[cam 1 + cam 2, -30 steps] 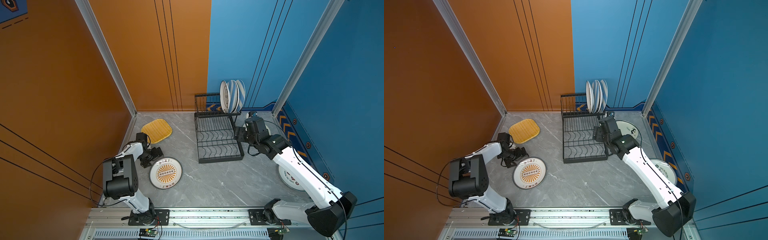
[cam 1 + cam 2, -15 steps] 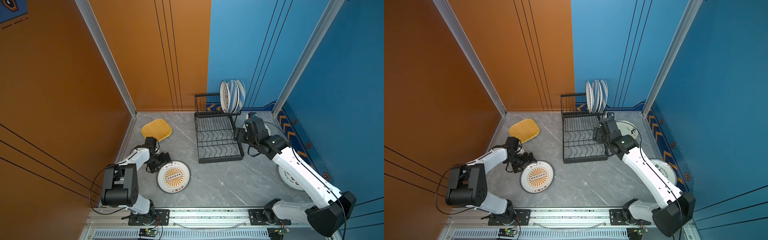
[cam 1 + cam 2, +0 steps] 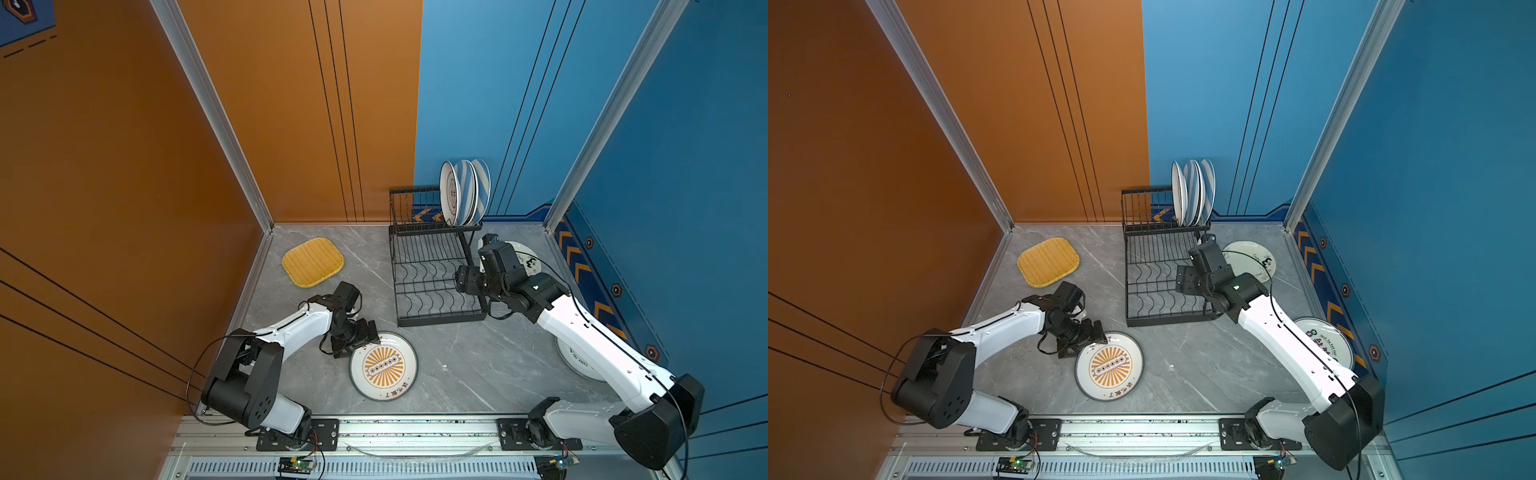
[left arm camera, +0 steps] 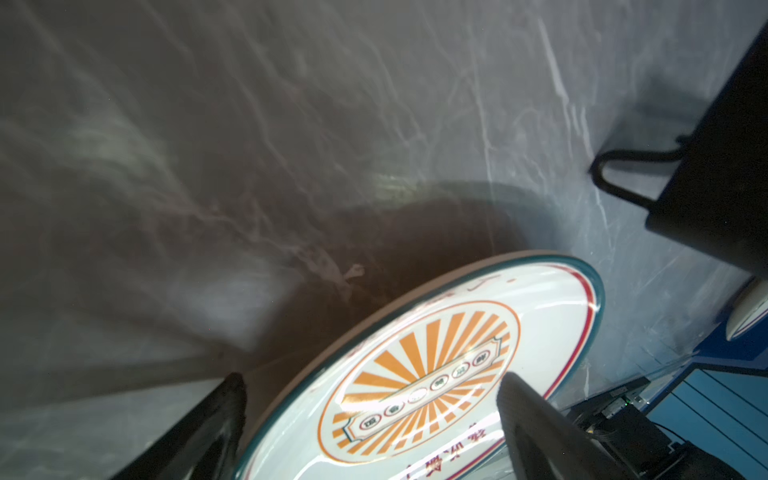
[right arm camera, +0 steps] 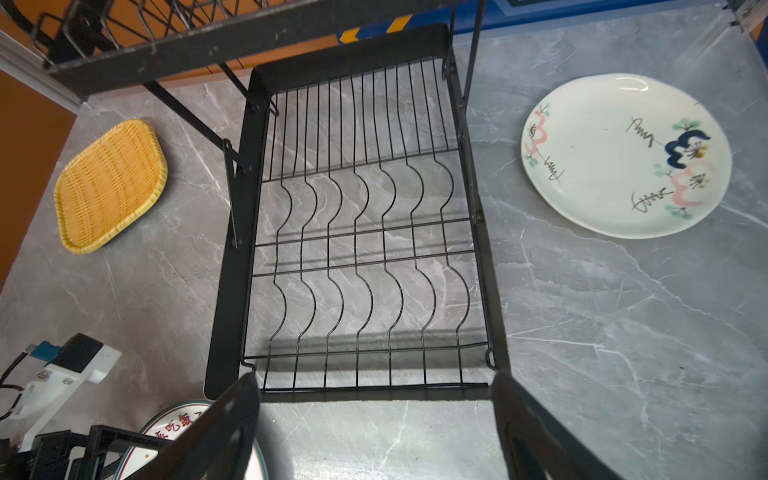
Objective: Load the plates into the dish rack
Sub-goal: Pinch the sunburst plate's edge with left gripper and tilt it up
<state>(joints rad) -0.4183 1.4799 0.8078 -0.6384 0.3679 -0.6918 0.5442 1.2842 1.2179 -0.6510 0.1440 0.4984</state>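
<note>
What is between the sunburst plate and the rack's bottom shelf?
Nothing visible. Only bare table lies between the sunburst plate and the dish rack, which holds nothing on its lower level.

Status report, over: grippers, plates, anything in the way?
Left gripper open, jaws astride rim of sunburst plate. Right gripper open, empty, above rack. Four plates racked up top. Nothing blocking lower slots.

Glossy glazed plate [image 3: 383,365], matt wire rack [image 3: 440,321] (metal)

Red characters 吃飯 on sunburst plate [image 5: 170,424] rim; far-right plate [image 3: 1325,343] lettering illegible
</note>
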